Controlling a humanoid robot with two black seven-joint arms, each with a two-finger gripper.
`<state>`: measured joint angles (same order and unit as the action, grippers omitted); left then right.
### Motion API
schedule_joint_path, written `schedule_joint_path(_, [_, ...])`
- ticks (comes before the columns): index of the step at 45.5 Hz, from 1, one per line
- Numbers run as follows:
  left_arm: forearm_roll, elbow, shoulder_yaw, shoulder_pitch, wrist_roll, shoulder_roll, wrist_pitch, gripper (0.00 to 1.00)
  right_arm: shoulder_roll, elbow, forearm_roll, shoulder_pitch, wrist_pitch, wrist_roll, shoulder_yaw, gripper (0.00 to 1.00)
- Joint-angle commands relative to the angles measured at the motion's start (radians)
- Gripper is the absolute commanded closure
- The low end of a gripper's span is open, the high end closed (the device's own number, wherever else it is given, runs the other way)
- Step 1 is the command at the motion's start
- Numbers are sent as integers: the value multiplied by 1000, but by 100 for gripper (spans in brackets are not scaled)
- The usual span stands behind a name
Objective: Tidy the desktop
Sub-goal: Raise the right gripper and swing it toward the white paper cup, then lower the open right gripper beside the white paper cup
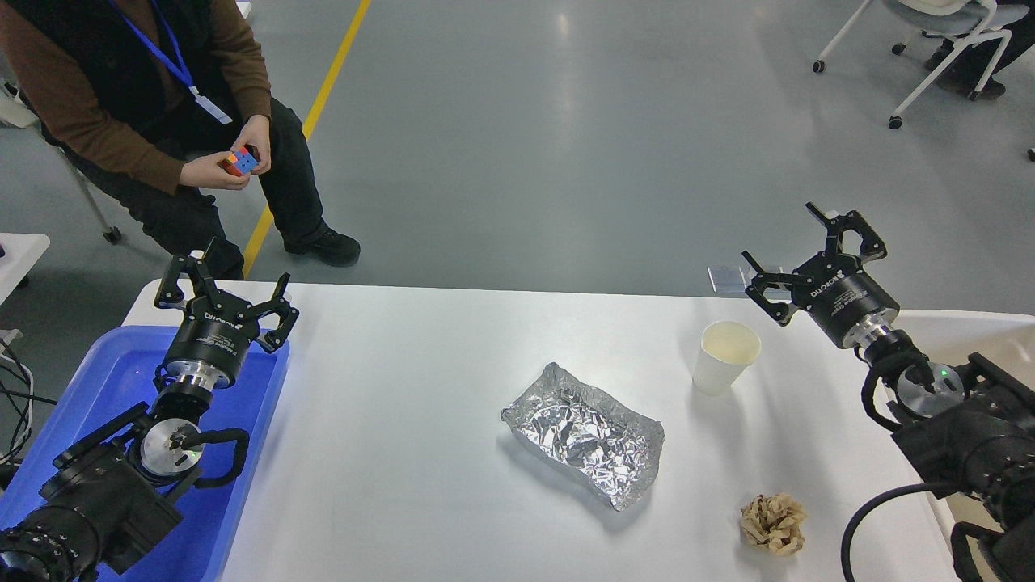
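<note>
The desktop [420,388] is stretching across the middle of the view, a wide white surface with rounded corners, running from the left arm to the right arm and taking up most of the near half of the scene. A blue tray [97,364] is sitting at its left end, partly under the left arm. At the far right, a beige bin [962,327] is showing its rim behind the right arm.

A person in a brown top [105,97] is sitting on the far left beyond the desktop, holding a colourful puzzle cube [240,161] in both hands. A white chair [946,32] is standing at the far right on the grey floor.

The left gripper [222,291] is hovering over the far edge of the blue tray, its two fingers spread wide apart and holding nothing. The right gripper [808,255] is hanging over the far right edge of the desktop, its fingers also spread wide and holding nothing.

A crumpled foil tray [584,435] is lying near the middle of the desktop, tilted at an angle. A white paper cup [725,356] is standing upright just to the right and farther back from the foil, apart from it. A crumpled ball of brown paper [774,524] is lying near the front right edge, well apart from the cup.
</note>
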<state>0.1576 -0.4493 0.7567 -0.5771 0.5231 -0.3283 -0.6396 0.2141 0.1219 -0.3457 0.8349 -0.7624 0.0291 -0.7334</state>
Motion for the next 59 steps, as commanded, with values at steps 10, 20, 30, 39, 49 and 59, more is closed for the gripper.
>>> schedule_joint_path(10, [2,0,0,0,0,0,0,0,1,7,2,-8,-2,0,2,0])
schedule_joint_path(20, [2,0,0,0,0,0,0,0,4,12,14,-8,-15,0,25,0])
schedule_joint_path(30, [2,0,0,0,0,0,0,0,73,79,17,-3,-17,6,28,0])
schedule_joint_path(39, [2,0,0,0,0,-2,0,0,198,249,103,12,-2,5,28,0])
schedule_joint_path(49, [2,0,0,0,0,-2,0,0,341,458,292,35,23,3,25,0])
schedule_joint_path(59, [2,0,0,-1,0,-2,0,0,438,683,471,47,66,3,28,0])
